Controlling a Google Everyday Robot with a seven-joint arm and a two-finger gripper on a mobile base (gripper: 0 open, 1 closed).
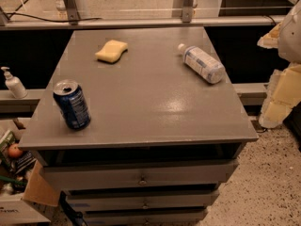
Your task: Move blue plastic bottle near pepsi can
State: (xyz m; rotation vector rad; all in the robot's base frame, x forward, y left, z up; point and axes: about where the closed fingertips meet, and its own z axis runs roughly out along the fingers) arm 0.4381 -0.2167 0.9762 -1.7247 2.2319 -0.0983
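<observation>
The blue plastic bottle (201, 63) lies on its side at the back right of the grey table top (150, 102), with its white cap pointing to the back left. The pepsi can (72, 104) stands upright near the front left edge, its silver top open. The two are far apart, across the table from each other. My gripper (275, 109) hangs at the right edge of the view, off the table's right side and well clear of the bottle. It holds nothing that I can see.
A yellow sponge (112, 51) lies at the back left of the table. A white pump dispenser (13, 83) stands on a ledge to the left. A cardboard box (21, 192) with items sits on the floor at lower left. Drawers (141, 178) are below the top.
</observation>
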